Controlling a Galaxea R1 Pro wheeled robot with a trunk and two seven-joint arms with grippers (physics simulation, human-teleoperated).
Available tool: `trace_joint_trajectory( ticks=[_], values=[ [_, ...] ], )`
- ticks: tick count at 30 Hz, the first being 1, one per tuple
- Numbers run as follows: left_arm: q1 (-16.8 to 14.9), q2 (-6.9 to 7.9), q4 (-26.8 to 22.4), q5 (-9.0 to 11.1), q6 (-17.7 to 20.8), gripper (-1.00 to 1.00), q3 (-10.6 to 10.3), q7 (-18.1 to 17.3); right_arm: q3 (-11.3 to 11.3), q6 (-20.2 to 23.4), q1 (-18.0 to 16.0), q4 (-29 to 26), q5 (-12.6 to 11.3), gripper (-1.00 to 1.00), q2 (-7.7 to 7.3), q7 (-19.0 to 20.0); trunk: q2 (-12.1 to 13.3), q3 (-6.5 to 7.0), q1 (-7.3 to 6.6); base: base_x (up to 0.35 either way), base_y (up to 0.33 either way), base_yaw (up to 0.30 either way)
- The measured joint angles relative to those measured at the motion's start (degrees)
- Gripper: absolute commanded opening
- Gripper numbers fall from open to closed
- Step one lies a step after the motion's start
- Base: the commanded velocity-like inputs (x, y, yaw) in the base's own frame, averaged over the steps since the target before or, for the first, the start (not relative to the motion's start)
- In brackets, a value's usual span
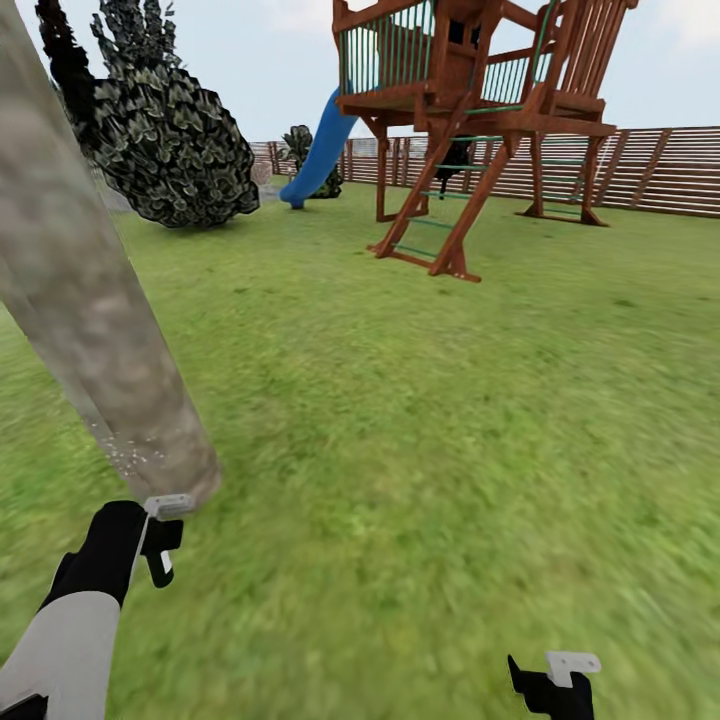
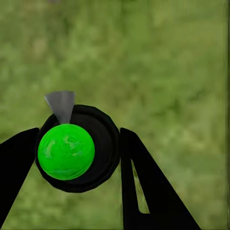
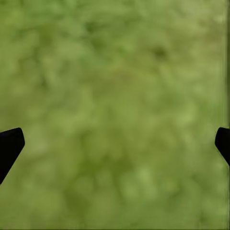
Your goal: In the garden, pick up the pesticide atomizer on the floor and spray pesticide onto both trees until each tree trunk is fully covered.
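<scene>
One tree trunk (image 1: 90,300). At least two dark shrubs (image 1: 175,150). One wooden play tower (image 1: 480,110), one blue slide (image 1: 318,155). One atomizer (image 2: 76,148). Two claws: left (image 1: 160,535), right (image 1: 550,680).

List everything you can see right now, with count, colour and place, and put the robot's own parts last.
tree trunk: one, mottled grey-brown, near left, leaning across the head view.
pesticide atomizer: one, black body with a bright green round top, between the left pincer's fingers.
lawn: green, all around.
dark bushes: at least two, dark green, a large one far left and a small one behind the slide.
play tower: one, red-brown wood with green rails, far centre.
slide: one, blue, left of the tower.
fence: brown slats, along the back.
left pincer: black, shut on the atomizer, near the trunk's base.
right pincer: black, open, over grass.
</scene>
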Motion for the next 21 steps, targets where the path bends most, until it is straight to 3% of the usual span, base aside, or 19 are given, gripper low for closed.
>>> trace_joint_trajectory(
  ticks=[9, 16, 21],
  values=[
    [0.0, 0.10, -0.2, -0.1, 0.0, -1.00, 0.4, 0.0, 0.0, 0.0, 0.0, 0.1, 0.0, 1.00, 0.09, 0.0, 0.0, 0.00, 0.00, 0.126, -0.247, 0.248],
    [-0.1, 0.44, -0.1, 0.0, 0.2, -1.00, 0.4, -0.1, 0.0, 0.0, 0.0, 0.0, 0.0, 1.00, -0.14, -0.1, 0.0, 0.00, 0.01, 0.012, -0.023, 0.274],
    [-1.6, -0.71, -0.1, 0.3, 0.4, -1.00, -0.1, -0.1, 0.0, -0.1, 0.0, 0.0, 0.0, 1.00, -0.23, -0.1, 0.0, 0.00, 0.01, 0.000, 0.000, 0.273]
  ],
)
